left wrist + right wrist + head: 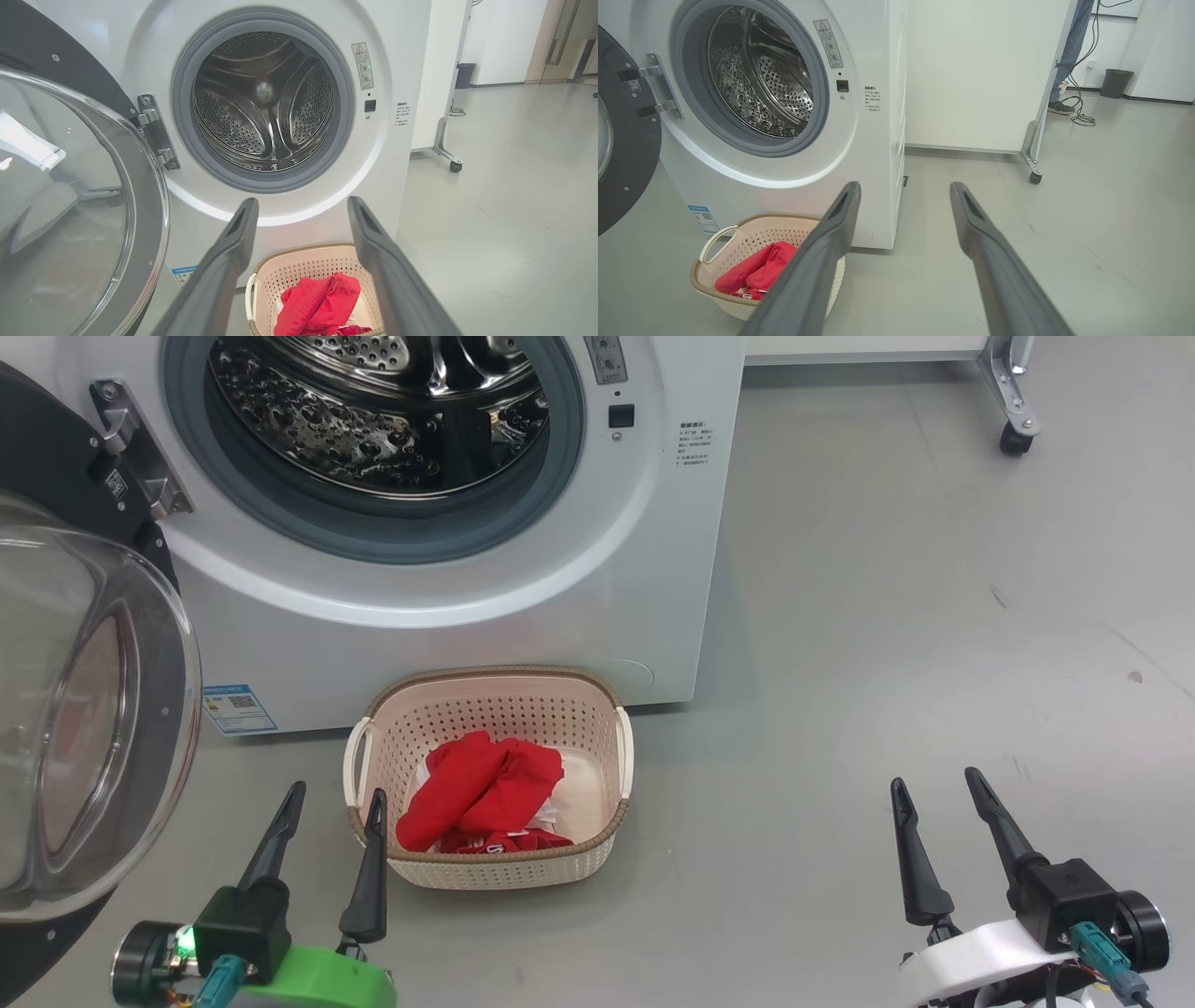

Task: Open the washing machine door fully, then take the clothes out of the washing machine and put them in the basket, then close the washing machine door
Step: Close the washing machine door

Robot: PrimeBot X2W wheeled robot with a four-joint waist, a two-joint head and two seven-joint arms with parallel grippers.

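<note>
The white washing machine stands with its drum bare and its door swung wide open to the left. Red clothes lie bunched in the cream basket on the floor before the machine. My left gripper is open and empty, just left of the basket, beside the door. Well to the right, my right gripper hangs open over bare floor.
Grey floor stretches to the right of the machine. A white panel on a castor foot stands behind the machine's right side. A person's leg and shoe, cables and a dark bin are further back.
</note>
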